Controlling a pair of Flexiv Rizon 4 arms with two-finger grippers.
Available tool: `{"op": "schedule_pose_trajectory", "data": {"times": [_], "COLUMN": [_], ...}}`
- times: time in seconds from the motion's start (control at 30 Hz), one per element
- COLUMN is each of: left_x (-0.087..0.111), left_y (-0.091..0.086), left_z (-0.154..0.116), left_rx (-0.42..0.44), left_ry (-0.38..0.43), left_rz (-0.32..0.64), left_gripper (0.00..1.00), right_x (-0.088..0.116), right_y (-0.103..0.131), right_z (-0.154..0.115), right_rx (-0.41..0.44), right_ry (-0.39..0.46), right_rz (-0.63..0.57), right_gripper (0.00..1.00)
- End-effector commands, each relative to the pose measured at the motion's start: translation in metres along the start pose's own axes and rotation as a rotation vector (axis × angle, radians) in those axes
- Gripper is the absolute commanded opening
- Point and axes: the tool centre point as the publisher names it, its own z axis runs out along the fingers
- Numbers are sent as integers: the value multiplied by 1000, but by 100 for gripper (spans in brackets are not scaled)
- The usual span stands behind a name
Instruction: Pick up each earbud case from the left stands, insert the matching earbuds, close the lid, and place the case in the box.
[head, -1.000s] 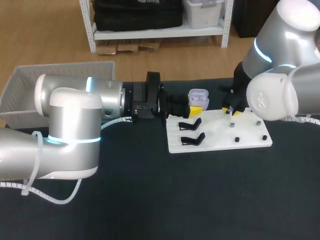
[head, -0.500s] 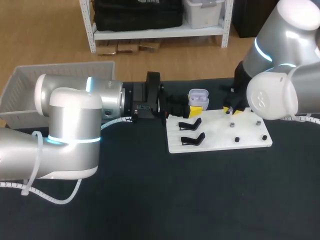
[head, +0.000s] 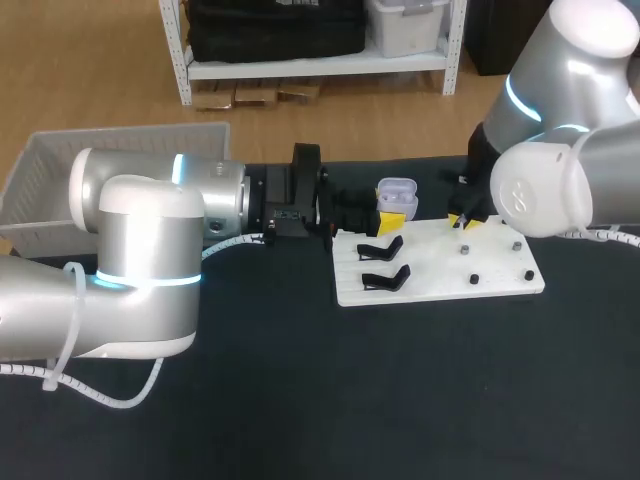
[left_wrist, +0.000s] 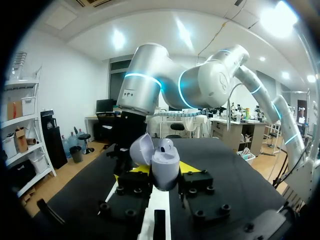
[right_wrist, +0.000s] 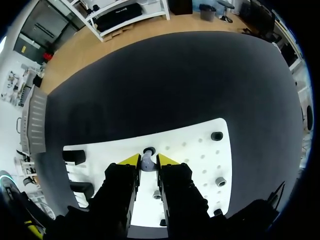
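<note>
A lavender earbud case (head: 397, 193) with its lid up sits between the yellow tips of my left gripper (head: 390, 214), just past the back left edge of the white board (head: 440, 286). In the left wrist view the case (left_wrist: 166, 164) stands upright in the left gripper (left_wrist: 161, 175), lid (left_wrist: 141, 149) tilted back. My right gripper (head: 463, 222) points down at the board's back middle. Its tips (right_wrist: 148, 159) press from both sides on a small lavender earbud (right_wrist: 146, 163) sitting on a peg of the board (right_wrist: 195, 150).
Two empty black stands (head: 382, 247) (head: 385, 277) sit on the board's left part. Small dark pegs (head: 477, 277) (head: 528, 274) dot its right part. A grey basket (head: 60, 170) stands at the table's far left. My right arm (left_wrist: 150, 95) rises beyond the case.
My right arm has shifted very slightly over the board and its fingers have drawn closer together. The left arm and the case have kept still.
</note>
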Motion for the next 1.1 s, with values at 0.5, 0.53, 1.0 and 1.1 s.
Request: {"op": "schedule_pose_trajectory", "data": {"times": [0.5, 0.53, 1.0, 1.1], "left_x": [1, 1, 1, 1], "left_y": [-1, -1, -1, -1], "left_z": [0, 0, 0, 0], "left_rx": [-5, -5, -5, -5], "left_ry": [-7, -7, -7, -7], "left_rz": [3, 3, 3, 3], "left_gripper": [0, 0, 0, 0], "right_x": [17, 18, 48, 61], "right_y": [14, 15, 56, 67], "right_z": [-95, -103, -198, -213], "right_rx": [9, 10, 53, 38], "right_ry": [121, 121, 175, 173], "right_rz": [-242, -267, -445, -439], "right_gripper": [0, 0, 0, 0]}}
